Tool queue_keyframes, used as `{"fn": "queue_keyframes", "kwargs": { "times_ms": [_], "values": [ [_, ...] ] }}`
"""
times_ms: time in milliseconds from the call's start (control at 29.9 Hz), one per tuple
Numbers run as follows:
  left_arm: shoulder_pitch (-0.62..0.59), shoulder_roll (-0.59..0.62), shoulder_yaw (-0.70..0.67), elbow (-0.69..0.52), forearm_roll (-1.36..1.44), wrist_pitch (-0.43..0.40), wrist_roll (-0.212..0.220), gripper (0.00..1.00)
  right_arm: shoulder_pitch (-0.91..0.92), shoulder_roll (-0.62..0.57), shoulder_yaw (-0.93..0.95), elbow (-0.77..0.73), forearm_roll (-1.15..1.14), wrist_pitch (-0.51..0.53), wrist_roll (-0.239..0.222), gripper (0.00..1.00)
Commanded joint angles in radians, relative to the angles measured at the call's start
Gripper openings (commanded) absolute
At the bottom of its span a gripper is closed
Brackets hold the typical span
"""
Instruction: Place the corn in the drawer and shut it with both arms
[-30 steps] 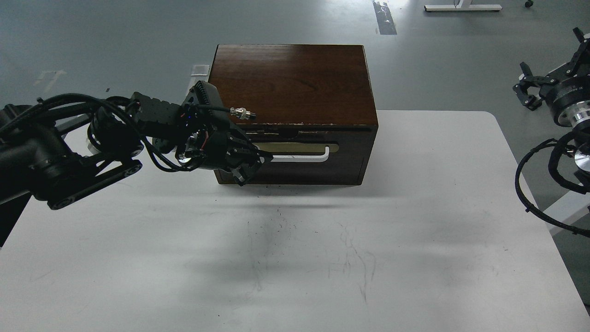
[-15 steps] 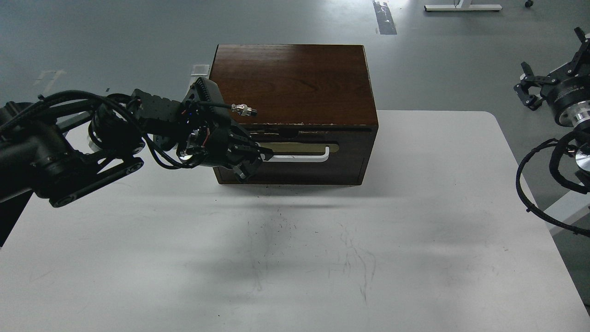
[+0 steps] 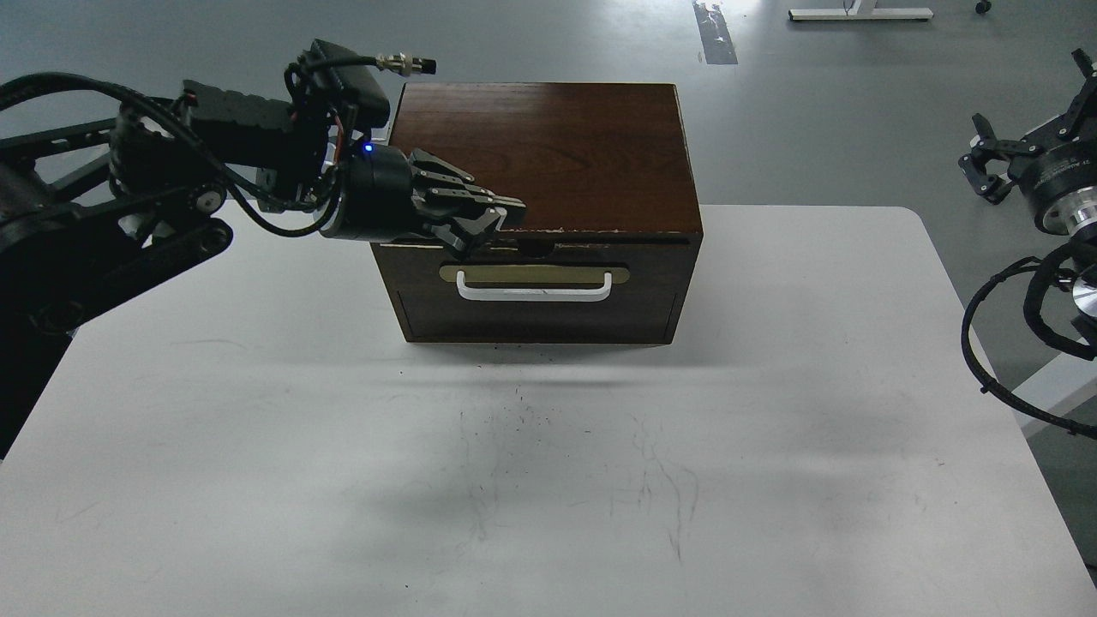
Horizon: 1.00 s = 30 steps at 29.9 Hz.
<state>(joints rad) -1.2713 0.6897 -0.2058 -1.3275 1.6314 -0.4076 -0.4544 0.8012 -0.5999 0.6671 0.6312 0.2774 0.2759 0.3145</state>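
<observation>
Left gripper, upper left of centre: fingers together, empty, above drawer. Rigid white handle offers firm hold. Corn unseen.

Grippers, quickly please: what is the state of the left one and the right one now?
Left gripper: fingers together, holding nothing, at the drawer's top edge.
Right gripper: empty; open.

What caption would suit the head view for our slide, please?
Left gripper hovers at the closed drawer's chipped top edge, above its white handle; no corn visible.
</observation>
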Motion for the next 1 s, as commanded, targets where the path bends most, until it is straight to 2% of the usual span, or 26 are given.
{"fn": "queue_keyframes", "kwargs": {
  "times_ms": [0, 33, 67, 100, 167, 201, 234, 268, 301, 402, 469, 703, 837, 971],
  "values": [
    [-0.013, 0.040, -0.036, 0.025, -0.328, 0.007, 0.005, 0.00, 0.009, -0.001, -0.001, 0.001, 0.000, -0.001, 0.000, 1.00],
    [-0.011, 0.051, -0.062, 0.043, -0.472, 0.006, 0.006, 0.03, 0.010, -0.003, 0.000, 0.004, 0.000, 0.002, 0.001, 1.00],
    [-0.008, 0.059, -0.084, 0.071, -0.619, 0.004, 0.006, 0.12, 0.010, -0.003, 0.000, 0.004, 0.000, 0.003, 0.001, 1.00],
    [-0.008, 0.059, -0.084, 0.071, -0.620, 0.004, 0.006, 0.12, 0.010, -0.003, 0.000, 0.004, 0.000, 0.003, 0.001, 1.00],
    [0.003, 0.073, -0.095, 0.152, -0.909, 0.009, 0.006, 0.42, 0.010, -0.001, 0.000, 0.002, 0.000, -0.004, 0.003, 1.00],
    [0.006, 0.076, -0.093, 0.171, -0.980, 0.009, 0.005, 0.53, 0.010, -0.001, 0.000, 0.002, 0.000, -0.006, 0.003, 1.00],
    [0.018, 0.086, -0.093, 0.204, -1.115, 0.006, 0.006, 0.81, 0.010, -0.001, 0.000, 0.004, 0.000, -0.009, 0.003, 1.00],
    [0.036, 0.100, -0.095, 0.233, -1.237, 0.001, 0.006, 0.93, 0.012, 0.000, 0.000, 0.004, 0.000, -0.014, 0.003, 1.00],
    [0.036, 0.100, -0.095, 0.234, -1.239, 0.001, 0.006, 0.93, 0.012, 0.000, 0.000, 0.004, 0.000, -0.014, 0.003, 1.00],
    [0.088, 0.106, -0.101, 0.316, -1.473, 0.010, -0.006, 0.96, 0.023, 0.000, 0.000, 0.002, 0.000, -0.015, 0.003, 1.00],
    [0.127, 0.097, -0.116, 0.402, -1.628, 0.010, -0.004, 0.97, 0.030, 0.000, 0.000, 0.002, 0.000, -0.012, -0.003, 1.00],
    [0.254, 0.061, -0.181, 0.617, -1.835, -0.020, 0.006, 0.97, 0.050, 0.014, 0.035, 0.007, 0.003, -0.001, 0.001, 1.00],
    [0.347, 0.048, -0.239, 0.668, -1.935, -0.081, 0.008, 0.97, 0.055, 0.045, 0.043, 0.010, 0.006, 0.006, -0.005, 1.00],
    [0.421, 0.041, -0.303, 0.669, -1.996, -0.081, 0.010, 0.97, 0.055, 0.049, 0.046, 0.015, 0.008, 0.025, -0.008, 1.00]
  ]
}}
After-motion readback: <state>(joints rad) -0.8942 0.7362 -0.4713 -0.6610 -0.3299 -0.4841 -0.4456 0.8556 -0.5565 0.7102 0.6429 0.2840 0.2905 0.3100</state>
